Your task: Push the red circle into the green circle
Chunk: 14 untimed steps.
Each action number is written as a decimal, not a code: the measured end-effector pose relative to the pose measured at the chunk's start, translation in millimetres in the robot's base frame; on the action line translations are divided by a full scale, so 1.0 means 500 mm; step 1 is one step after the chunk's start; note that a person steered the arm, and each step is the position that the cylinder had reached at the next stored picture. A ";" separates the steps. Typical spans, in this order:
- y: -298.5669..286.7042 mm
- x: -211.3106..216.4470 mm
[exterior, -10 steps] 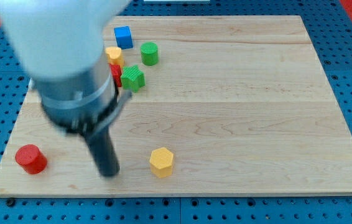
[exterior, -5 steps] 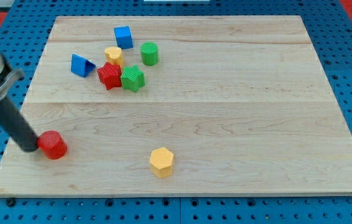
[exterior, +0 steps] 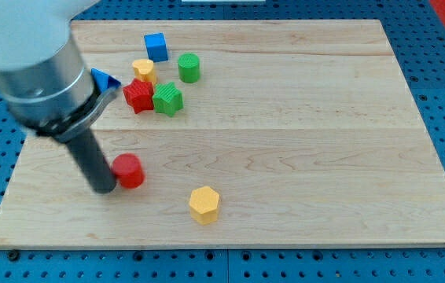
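The red circle (exterior: 130, 170) lies on the wooden board at the lower left. My tip (exterior: 104, 187) touches its left side. The green circle (exterior: 189, 67) stands near the view's top, up and to the right of the red circle. The arm's grey body covers the board's upper left.
A cluster sits by the green circle: a blue cube (exterior: 156, 46), a yellow heart (exterior: 143, 70), a red star (exterior: 137, 95), a green star (exterior: 168, 99) and a blue triangle (exterior: 106, 79) partly behind the arm. A yellow hexagon (exterior: 204, 204) lies to the lower right of the red circle.
My tip swung round to the red circle's left and pushed it to the right and slightly up across the board. The other blocks have not moved.
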State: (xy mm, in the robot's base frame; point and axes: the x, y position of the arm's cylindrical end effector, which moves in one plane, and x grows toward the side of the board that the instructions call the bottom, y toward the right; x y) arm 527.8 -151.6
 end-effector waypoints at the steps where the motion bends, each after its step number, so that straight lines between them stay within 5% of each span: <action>1: 0.087 -0.017; 4: 0.309 -0.056; 7: 0.236 -0.276; 11: 0.255 -0.361; 12: 0.331 -0.347; 14: 0.580 0.054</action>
State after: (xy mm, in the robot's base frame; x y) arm 554.6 138.5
